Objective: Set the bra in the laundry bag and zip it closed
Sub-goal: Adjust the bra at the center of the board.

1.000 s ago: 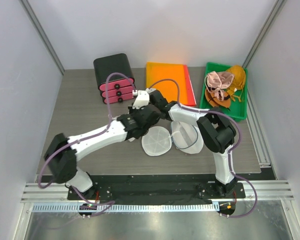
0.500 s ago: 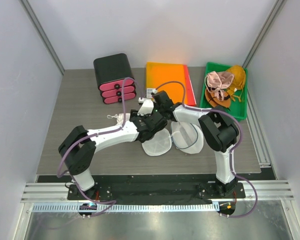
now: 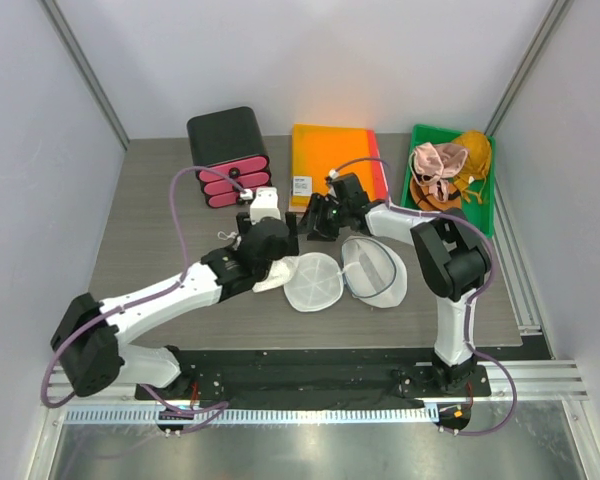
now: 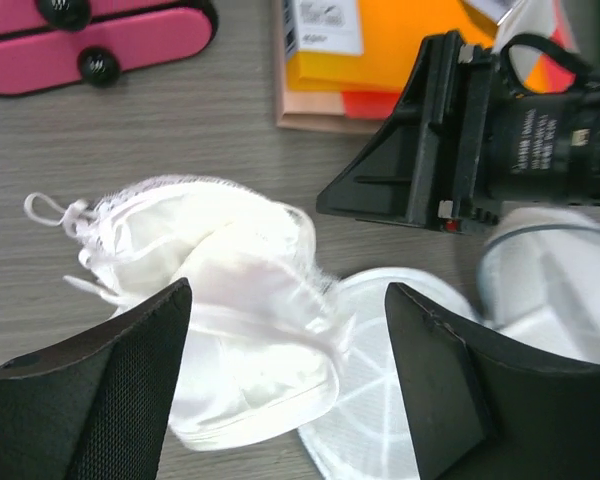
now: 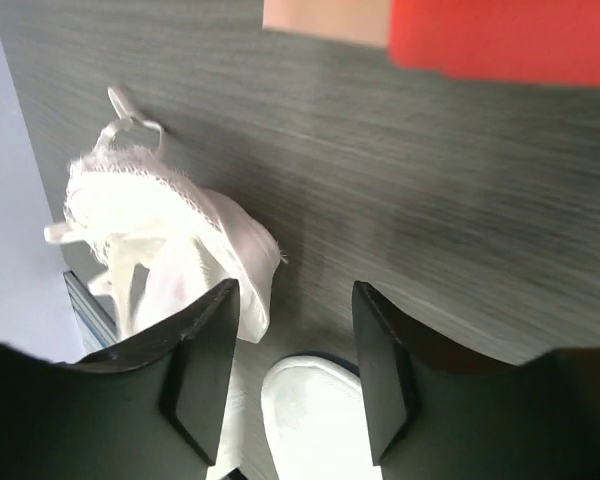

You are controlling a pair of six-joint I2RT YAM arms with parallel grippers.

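The white bra (image 4: 215,300) lies crumpled on the table, its edge overlapping the left half of the open laundry bag (image 4: 400,410). The top view shows both white mesh halves of the laundry bag (image 3: 314,283) side by side, with the bra (image 3: 269,279) at the left one's rim. My left gripper (image 4: 288,290) hangs open over the bra, touching nothing. My right gripper (image 5: 294,290) is open too, just past the bag's far edge, with the bra (image 5: 150,225) to its left. From above, the left gripper (image 3: 273,258) and right gripper (image 3: 308,222) sit close together.
A black case with pink drawers (image 3: 230,155) stands at the back left. An orange and red folder (image 3: 335,160) lies behind the grippers. A green tray (image 3: 477,230) with several garments sits at the back right. Side walls close in the table.
Both grippers were shut and have opened, letting the bra go. The bra dropped onto the table at the bag's left half. The left arm has swung left, and the right gripper has moved farther back.
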